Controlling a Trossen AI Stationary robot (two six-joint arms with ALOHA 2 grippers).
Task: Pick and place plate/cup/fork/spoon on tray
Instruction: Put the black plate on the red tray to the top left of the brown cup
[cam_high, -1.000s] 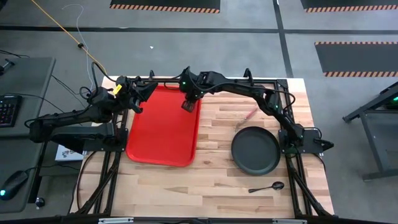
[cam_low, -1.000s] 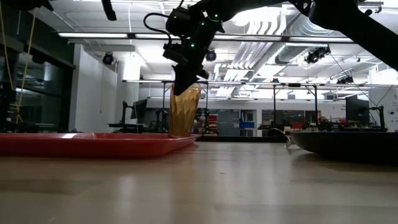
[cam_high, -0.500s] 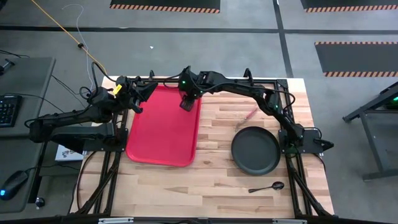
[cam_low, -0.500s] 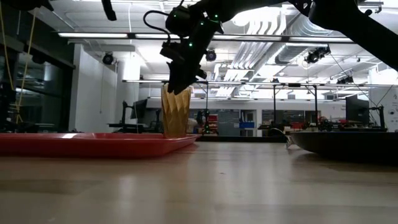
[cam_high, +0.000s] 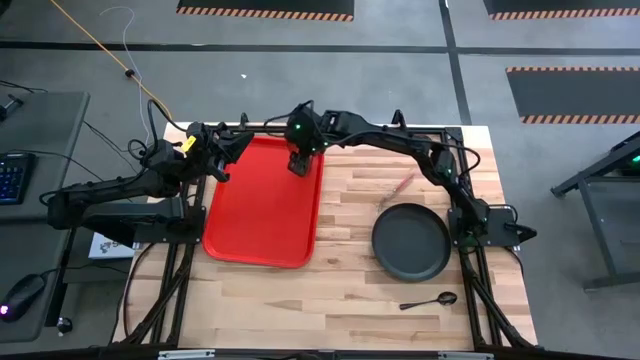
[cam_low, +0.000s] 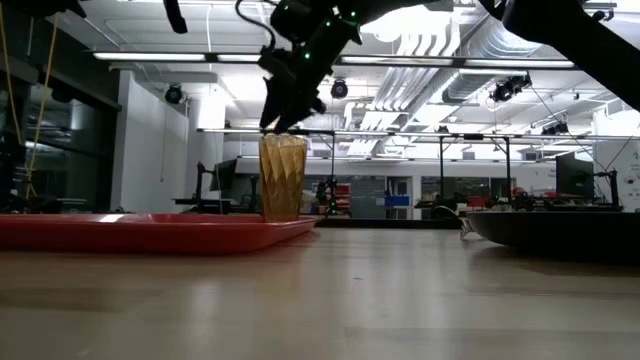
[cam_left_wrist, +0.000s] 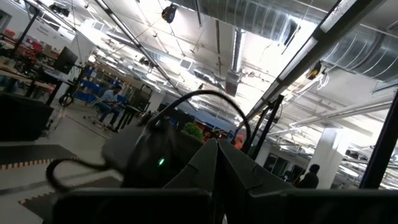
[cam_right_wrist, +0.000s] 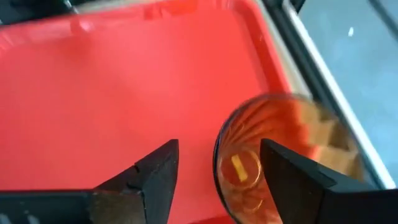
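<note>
The amber cup (cam_low: 282, 178) stands upright on its base in the far right corner of the red tray (cam_high: 255, 215). My right gripper (cam_low: 281, 122) hovers open just above the cup's rim. In the right wrist view one finger (cam_right_wrist: 292, 180) hangs over the cup's mouth (cam_right_wrist: 249, 168), the other over bare tray. My left gripper (cam_high: 222, 152) is shut at the tray's far left corner, pointing up into the room. The dark plate (cam_high: 411, 242), the fork (cam_high: 398, 186) and the spoon (cam_high: 430, 300) lie on the wooden table right of the tray.
The plate's rim (cam_low: 560, 225) shows at the right of the low view. Bare wood lies between tray and plate and along the near edge. Most of the tray's floor is bare. The right arm (cam_high: 400, 150) spans the table's far edge.
My right gripper has opened and let go of the cup, then risen a little and drawn toward the far edge. The cup, held slightly tilted a second ago, now stands upright on the tray, a bit further left.
</note>
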